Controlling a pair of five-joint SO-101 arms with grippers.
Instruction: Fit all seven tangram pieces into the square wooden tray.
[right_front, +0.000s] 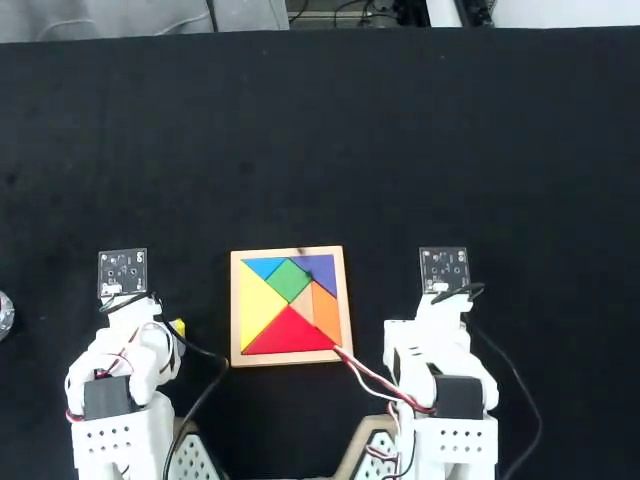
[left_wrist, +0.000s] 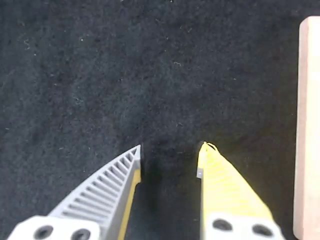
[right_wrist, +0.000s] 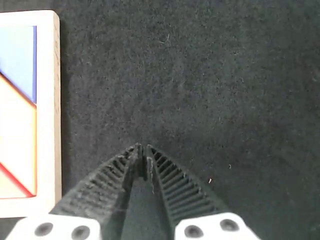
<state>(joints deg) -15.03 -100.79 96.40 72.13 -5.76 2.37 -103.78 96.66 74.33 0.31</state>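
**A:** Where is the tray?

**B:** The tray (right_front: 236, 310) lies flat between the two arms. The pieces (right_front: 290, 305) cover its inside edge to edge. I make out seven colours, so the fitting looks done.

**A:** And the grippers?

**B:** The left gripper (left_wrist: 170, 150) hangs over bare cloth (left_wrist: 100, 75) just beside the tray, its fingers a narrow gap apart and holding nothing. The right gripper (right_wrist: 142, 148) is at the tray's other side, fingers pressed together and empty.

**A:** So what does the step ask for?

**B:** Little, I judge. Both arms should stay off the rim so that no piece is jolted loose.
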